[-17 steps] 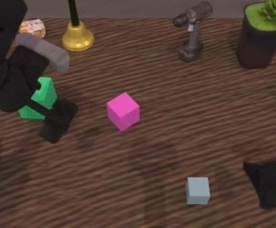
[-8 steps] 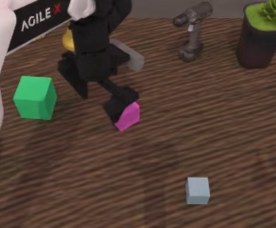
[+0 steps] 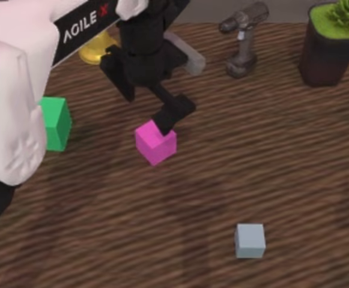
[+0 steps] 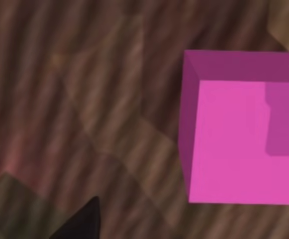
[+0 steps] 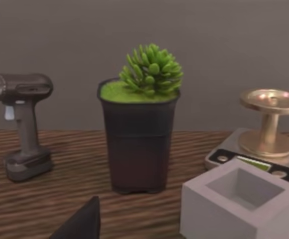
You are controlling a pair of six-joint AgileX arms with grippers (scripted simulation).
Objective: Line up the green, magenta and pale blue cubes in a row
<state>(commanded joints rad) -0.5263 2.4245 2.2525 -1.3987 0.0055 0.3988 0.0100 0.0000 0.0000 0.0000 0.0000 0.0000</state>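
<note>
The left arm's jaws (image 3: 165, 123) hang just over the far edge of the magenta cube (image 3: 155, 141); only one dark finger shows clearly from above, and the wrist view gives just a black tip at its edge, so I cannot tell how far the jaws are parted, and they do not appear to have hold of anything. White letters reading "AGILE", with a red X after them, run along the black band of the left arm (image 3: 18, 90), whose white casing fills the top view's left side and cuts off part of the green cube (image 3: 56, 122).

Nearest the camera's lower edge, the pale blue cube (image 3: 250, 240) sits alone on the dark wood-grain table (image 3: 270, 168), well apart from the others. The magenta cube, plain and matte, stands near the middle; the green one is to its left. Farther back stand a brass bell (image 3: 96, 48), half hidden by the arm, a grey drill (image 3: 244, 39) and a potted plant (image 3: 333, 42). The right gripper is out of sight from above.
</note>
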